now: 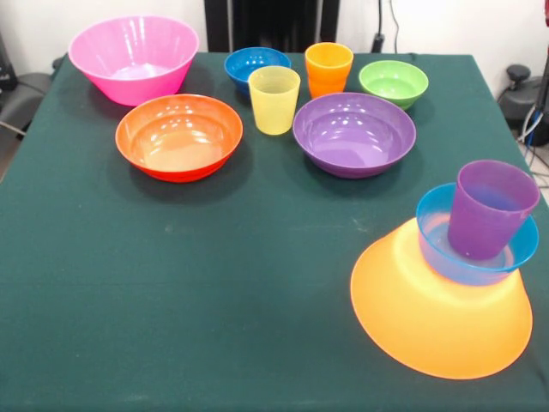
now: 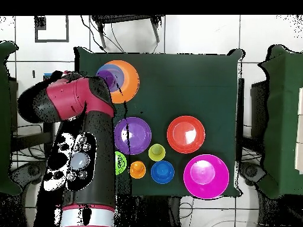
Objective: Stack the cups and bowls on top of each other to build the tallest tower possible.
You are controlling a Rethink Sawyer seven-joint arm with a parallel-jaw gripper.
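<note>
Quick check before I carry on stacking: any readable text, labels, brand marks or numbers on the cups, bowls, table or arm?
None can be read in either view.
The cups, such as the purple cup, and the bowls, such as the pink bowl, are plain.
The green tablecloth is unmarked.
The arm shows only pale round patches, no legible lettering.

Only the overhead view shows the red and black arm. It rises from its base, bends at an elbow and ends beside the orange bowl. Its gripper is hidden.
</note>
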